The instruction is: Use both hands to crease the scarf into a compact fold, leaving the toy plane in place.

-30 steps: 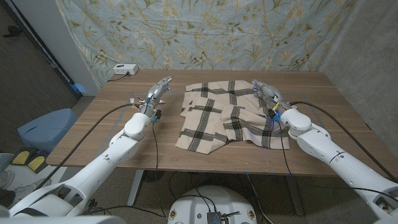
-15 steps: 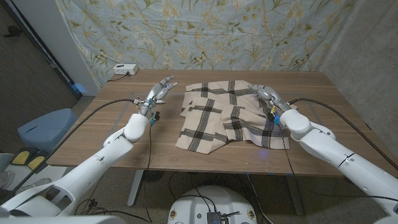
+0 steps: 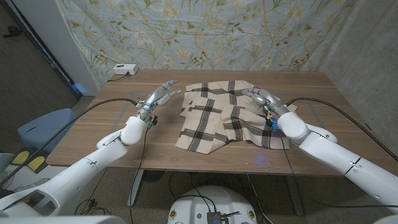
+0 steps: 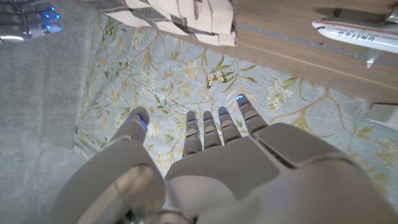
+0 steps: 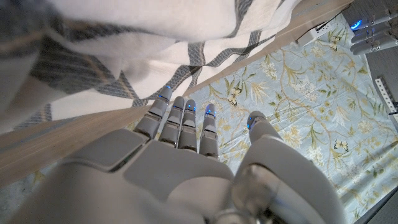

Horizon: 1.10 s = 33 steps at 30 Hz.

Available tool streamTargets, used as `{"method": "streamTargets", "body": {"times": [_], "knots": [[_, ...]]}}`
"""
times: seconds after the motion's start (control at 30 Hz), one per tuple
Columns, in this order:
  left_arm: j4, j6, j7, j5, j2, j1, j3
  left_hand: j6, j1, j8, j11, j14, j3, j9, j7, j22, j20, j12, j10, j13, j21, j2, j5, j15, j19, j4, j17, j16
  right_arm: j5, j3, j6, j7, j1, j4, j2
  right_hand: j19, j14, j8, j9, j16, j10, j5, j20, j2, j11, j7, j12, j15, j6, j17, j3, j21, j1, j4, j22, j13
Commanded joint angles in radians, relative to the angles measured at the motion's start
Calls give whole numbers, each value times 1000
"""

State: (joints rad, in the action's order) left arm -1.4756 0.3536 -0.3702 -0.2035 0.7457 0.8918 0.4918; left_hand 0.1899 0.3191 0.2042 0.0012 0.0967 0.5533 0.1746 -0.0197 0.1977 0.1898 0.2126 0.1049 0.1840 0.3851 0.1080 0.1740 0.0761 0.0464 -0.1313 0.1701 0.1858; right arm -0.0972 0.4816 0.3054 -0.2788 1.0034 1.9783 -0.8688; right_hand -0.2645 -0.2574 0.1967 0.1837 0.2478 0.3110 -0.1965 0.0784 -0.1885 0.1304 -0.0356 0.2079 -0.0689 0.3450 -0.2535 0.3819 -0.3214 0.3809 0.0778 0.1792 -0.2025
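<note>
The cream scarf (image 3: 224,115) with dark plaid stripes lies rumpled and partly folded on the middle of the wooden table (image 3: 124,134). My left hand (image 3: 159,96) hovers just left of the scarf's far left corner, fingers straight and apart, holding nothing. My right hand (image 3: 263,99) is over the scarf's right part, fingers stretched toward picture left and empty; contact with the cloth is unclear. The left wrist view shows the white toy plane (image 4: 357,28) lettered UNITED on the table, beside the scarf's edge (image 4: 186,15). A scarf fold (image 5: 124,56) hangs close to my right hand's fingers (image 5: 180,121).
A small white power socket box sits at the table's far left corner. A floral cloth backdrop (image 3: 205,34) hangs behind the table. Bare wood lies left of the scarf and along the front edge. Cables trail from both arms.
My left hand has swung its fingers toward the scarf's far left corner. My right hand has shifted a little inward over the scarf, fingers now pointing left. The scarf has not moved.
</note>
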Motion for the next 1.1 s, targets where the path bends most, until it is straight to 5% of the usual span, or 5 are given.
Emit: {"method": "streamTargets", "body": {"times": [0.03,0.7,0.9,1.1], "knots": [[-52,-11,14,-132,66,13,27,10,17,1,-12,6,0,6,-2,5,8,-3,7,4,3,-1,-1,-10,-5,-9,4,0,136,55,184,-8,24,157,-43,-10,-1,9,3,8,11,-10,-4,-1,-10,0,10,11,14,-3,13,1,15,0,6,-2],[-66,28,-20,-279,117,12,47,38,45,3,-14,5,-10,8,-14,4,6,-3,12,5,-1,-37,1,-21,-1,-37,6,1,420,191,442,-37,61,315,-25,-60,-79,25,5,47,89,-14,-16,5,-51,12,29,60,103,-7,64,-6,99,39,5,-5],[-82,30,-70,-346,134,25,47,71,88,10,-20,8,-10,10,-57,2,-4,-2,18,6,-1,-60,5,-29,13,-48,6,2,510,238,549,-40,72,360,-15,-77,-101,25,6,62,107,-13,-18,9,-61,17,33,73,116,-14,70,-10,118,49,6,-6],[-101,23,-106,-406,152,36,52,107,121,22,-30,11,-16,12,-73,1,-14,1,27,6,-3,-90,7,-38,20,-55,7,3,587,286,643,-16,72,402,-17,-82,-115,26,6,71,116,-13,-15,12,-66,19,34,75,126,-18,72,-10,130,55,7,-7]]}}
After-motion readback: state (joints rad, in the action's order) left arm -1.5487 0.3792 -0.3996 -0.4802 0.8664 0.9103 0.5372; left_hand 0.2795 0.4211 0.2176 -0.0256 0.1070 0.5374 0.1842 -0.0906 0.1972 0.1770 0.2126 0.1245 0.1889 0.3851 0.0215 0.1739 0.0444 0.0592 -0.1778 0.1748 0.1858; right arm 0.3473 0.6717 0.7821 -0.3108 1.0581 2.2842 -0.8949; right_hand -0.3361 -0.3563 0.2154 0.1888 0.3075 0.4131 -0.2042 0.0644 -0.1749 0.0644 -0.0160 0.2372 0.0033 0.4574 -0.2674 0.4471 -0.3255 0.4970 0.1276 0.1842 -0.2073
